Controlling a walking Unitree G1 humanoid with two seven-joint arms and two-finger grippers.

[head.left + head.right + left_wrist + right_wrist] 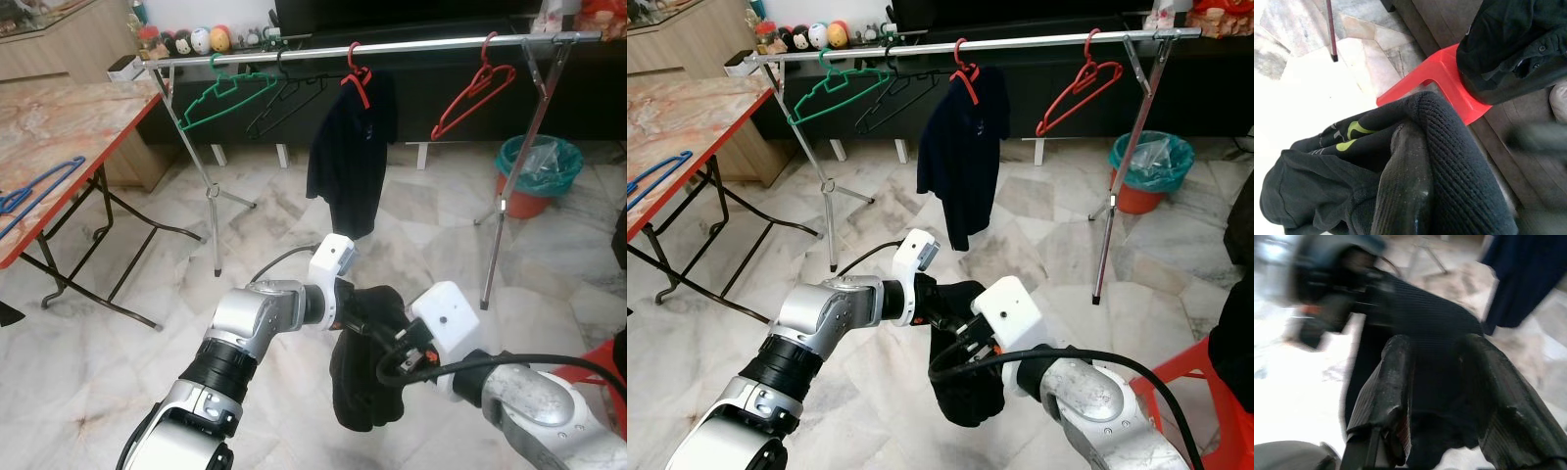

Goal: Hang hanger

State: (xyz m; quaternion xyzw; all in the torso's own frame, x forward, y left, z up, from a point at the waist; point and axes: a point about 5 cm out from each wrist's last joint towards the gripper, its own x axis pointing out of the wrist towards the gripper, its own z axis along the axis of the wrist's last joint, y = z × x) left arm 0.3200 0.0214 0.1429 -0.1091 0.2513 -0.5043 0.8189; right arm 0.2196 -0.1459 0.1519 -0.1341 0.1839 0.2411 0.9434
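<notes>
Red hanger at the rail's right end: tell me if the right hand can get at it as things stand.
Probably not. The right hand is low and close to the body, open beside the black garment, near the left hand. The red hanger hangs on the rail, far off across the floor.

- Left gripper (355,305): fingertips buried in the black garment (364,377); whether they clamp it cannot be told.
- Right gripper (1435,382): wrist view motion-blurred; fingers straddle the dark cloth, open.
- Blue hanger (29,194): cut off by the frame's left edge on the marble-topped table (69,127).
- Red stool (1444,81): partly covered by a dark bundle (1518,44); its far part is cropped.
- Small figurines (196,40) behind the rail (372,49): too small to identify.
- Orange bin (534,176): contents hidden by its green liner.
</notes>
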